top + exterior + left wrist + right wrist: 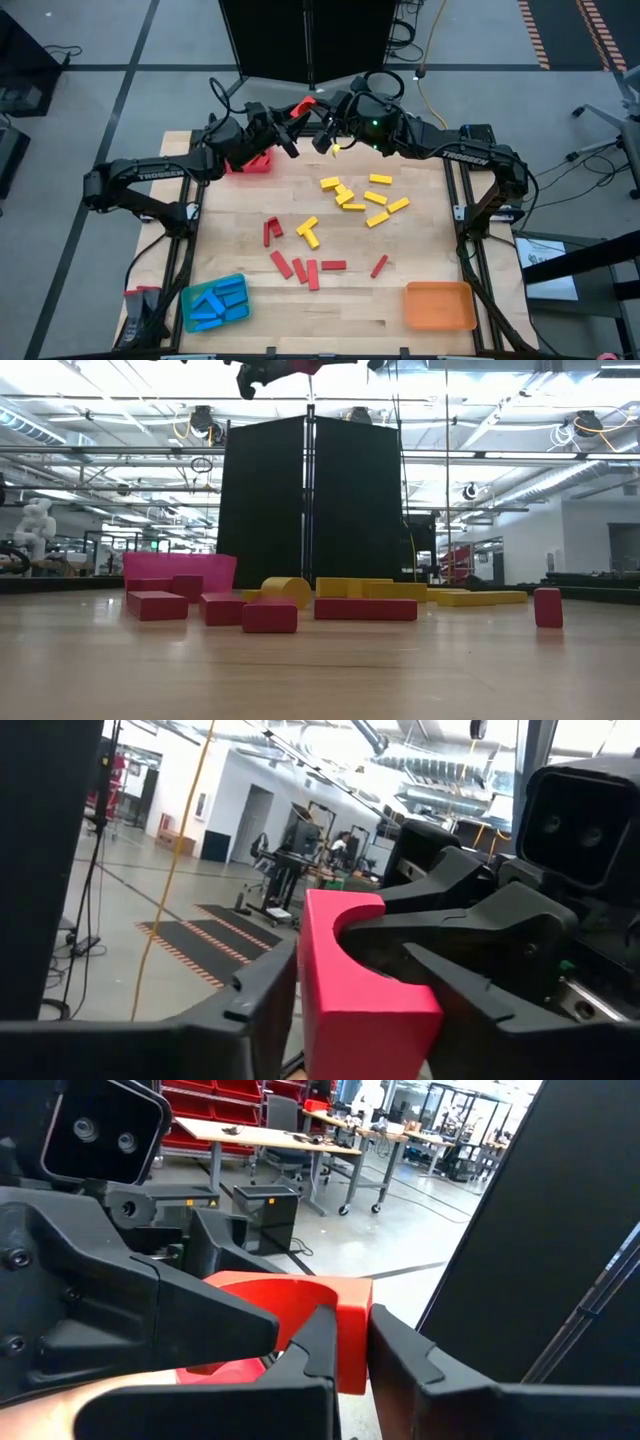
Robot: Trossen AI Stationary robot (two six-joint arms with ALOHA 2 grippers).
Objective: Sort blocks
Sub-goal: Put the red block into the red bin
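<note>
Wooden tabletop (420, 290) on a grey workshop floor, black screen (310, 500) standing behind its far edge. Both arms meet high above the far edge, in the middle.

Right gripper (316, 120): fingers pressed onto one end of a red arch-shaped block (302, 107), pinching it; in its wrist view the fingers (320, 1345) sit tight on the block's flat end.

Left gripper (290, 128): fingers on either side of the same block's other end, part-way closed. Left wrist view shows one finger (255, 995) just beside the block's face; firm contact cannot be confirmed.

Block position: in the air between the two grippers, well above the tabletop.

On the tabletop:
- red tray (250, 160) at the far left, under the left arm
- blue tray (190, 300) at the near left, filled with blue blocks (218, 303)
- orange tray (438, 305) at the near right
- yellow blocks (362, 199) scattered right of centre
- red blocks (305, 268) scattered nearer the front
</note>
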